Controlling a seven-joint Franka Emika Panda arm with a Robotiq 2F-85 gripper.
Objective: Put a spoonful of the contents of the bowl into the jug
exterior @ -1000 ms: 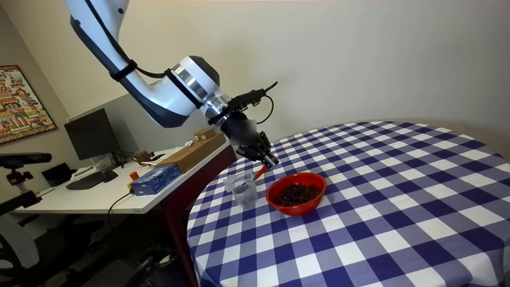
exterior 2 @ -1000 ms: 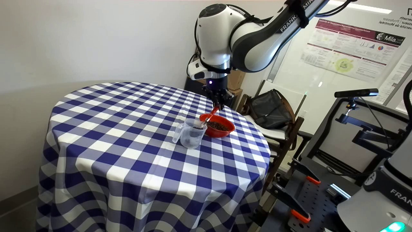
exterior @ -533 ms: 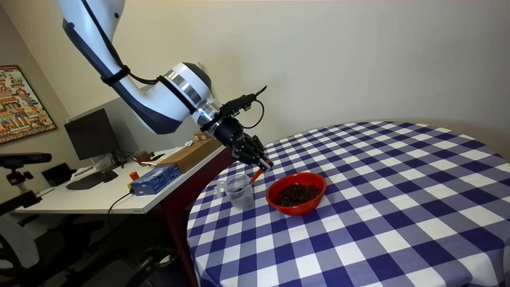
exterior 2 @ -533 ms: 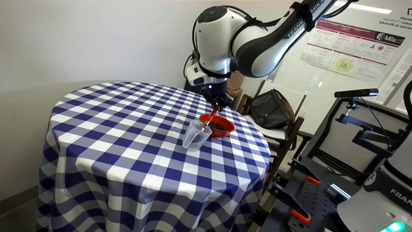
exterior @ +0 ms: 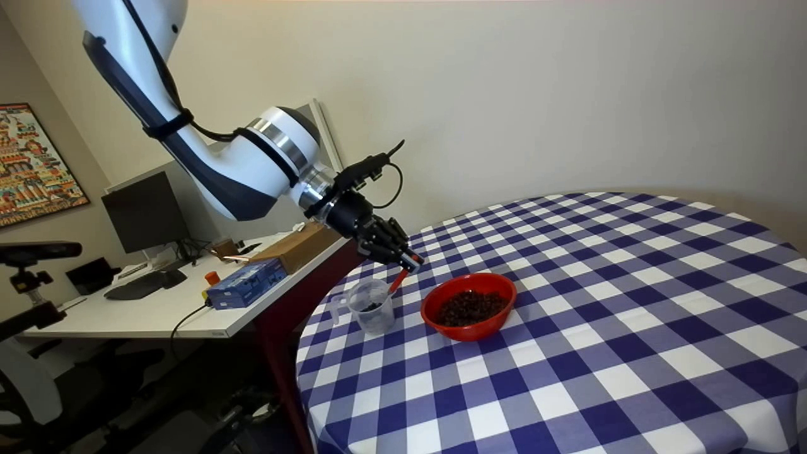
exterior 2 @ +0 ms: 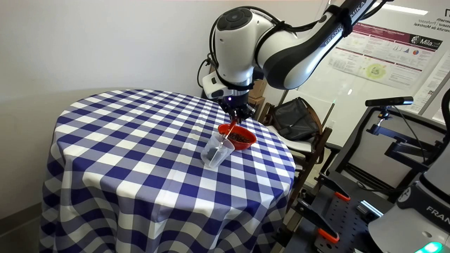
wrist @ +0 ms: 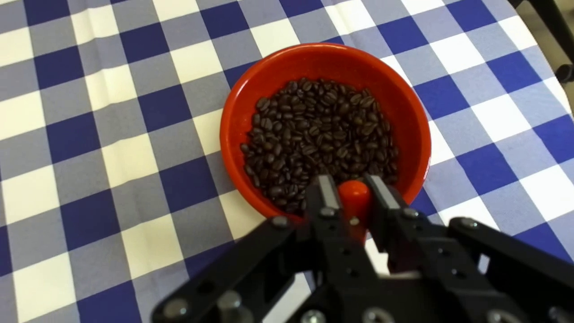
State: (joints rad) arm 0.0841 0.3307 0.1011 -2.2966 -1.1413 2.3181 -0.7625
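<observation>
Pincer is pinching the spoon by its red handle; the spoon is slanting down into the jug, so lifting is probably needing this same line.

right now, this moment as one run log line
gripper: holds red-handled spoon | spoon: lower end in jug | jug: dark bits inside | bowl: holds coffee beans

You have a monitor and a blue box on the white desk, a black bag on a wood-framed chair.
</observation>
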